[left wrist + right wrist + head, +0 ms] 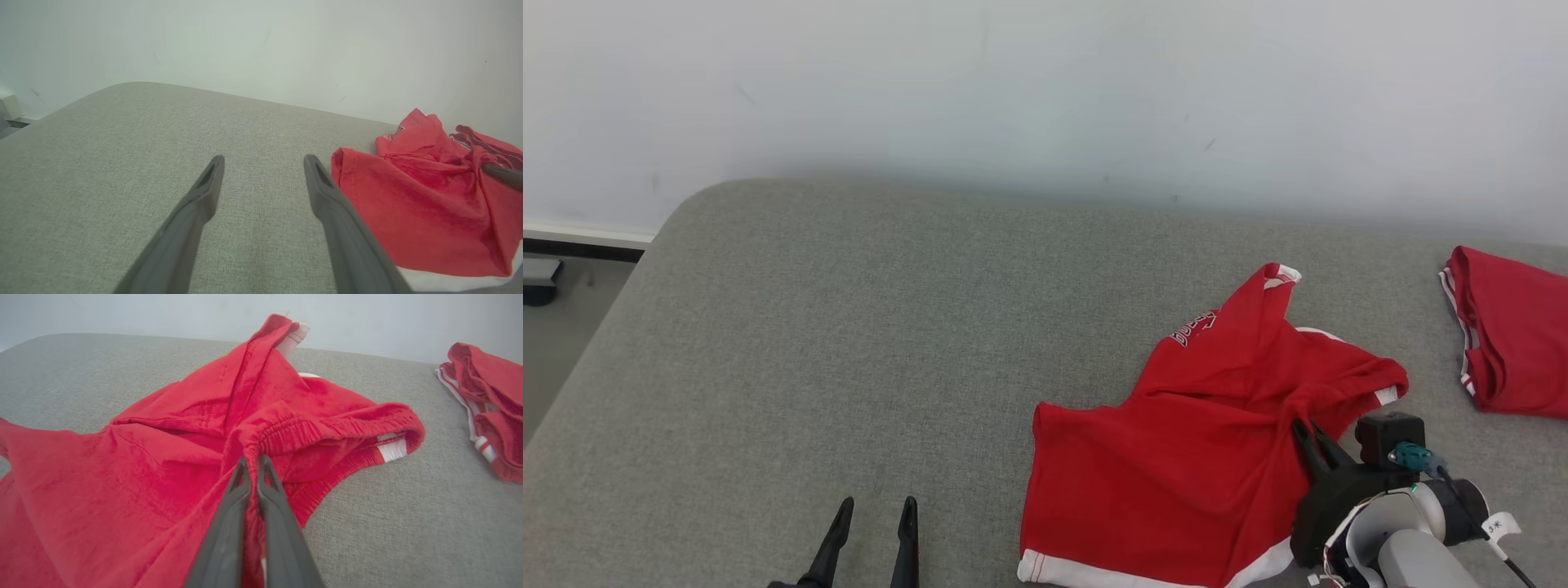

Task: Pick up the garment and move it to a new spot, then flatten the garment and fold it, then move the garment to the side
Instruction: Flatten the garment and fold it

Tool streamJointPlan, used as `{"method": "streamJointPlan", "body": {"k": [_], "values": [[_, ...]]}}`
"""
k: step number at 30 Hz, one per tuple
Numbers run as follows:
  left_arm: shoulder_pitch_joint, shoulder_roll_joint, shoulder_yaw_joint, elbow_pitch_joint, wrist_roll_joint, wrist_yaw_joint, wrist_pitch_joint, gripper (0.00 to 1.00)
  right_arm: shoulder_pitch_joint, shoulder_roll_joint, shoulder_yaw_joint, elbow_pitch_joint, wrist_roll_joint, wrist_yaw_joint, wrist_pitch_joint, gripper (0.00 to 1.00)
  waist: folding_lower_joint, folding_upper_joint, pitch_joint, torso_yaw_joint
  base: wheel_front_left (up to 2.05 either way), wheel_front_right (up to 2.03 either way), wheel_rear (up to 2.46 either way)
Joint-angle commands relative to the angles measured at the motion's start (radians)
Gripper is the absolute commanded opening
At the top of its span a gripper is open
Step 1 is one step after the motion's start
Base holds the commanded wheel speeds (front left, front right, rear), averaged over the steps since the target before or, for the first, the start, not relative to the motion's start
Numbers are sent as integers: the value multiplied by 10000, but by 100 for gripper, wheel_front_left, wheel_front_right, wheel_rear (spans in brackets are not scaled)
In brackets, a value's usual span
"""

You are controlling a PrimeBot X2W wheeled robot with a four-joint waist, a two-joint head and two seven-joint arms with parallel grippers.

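Garment pinched in right fingers, second red garment apart, left fingers spread

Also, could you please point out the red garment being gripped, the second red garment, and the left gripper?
red garment (1176, 457), head view, on its flat lower panel.
second red garment (1515, 335), head view, on its middle.
left gripper (878, 505), head view, midway between its open fingertips.

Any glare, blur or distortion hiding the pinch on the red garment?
Head view: soft even light, no glare, garment sharp. Right wrist view: right gripper pinch crisp, finger bases blur near the lens. Left wrist view: wide-angle stretch on left gripper, reds look washed out.
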Motion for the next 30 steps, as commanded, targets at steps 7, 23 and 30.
{"method": "streamJointPlan", "body": {"k": [7,23,30], "values": [[66,-3,30,34,-109,66,-16,100,-702,214,363,1159,404,-28,-1531,100,-1,0,-41,-192,0,0,0],[128,-3,91,-55,61,26,-16,100,897,-325,544,-1758,1449,-28,-2207,100,-1,0,-117,-1034,0,0,0],[210,-3,97,-31,120,-51,-16,100,3009,-133,-765,-3421,1157,-28,-2210,100,-1,0,-213,-1054,0,0,0]]}}
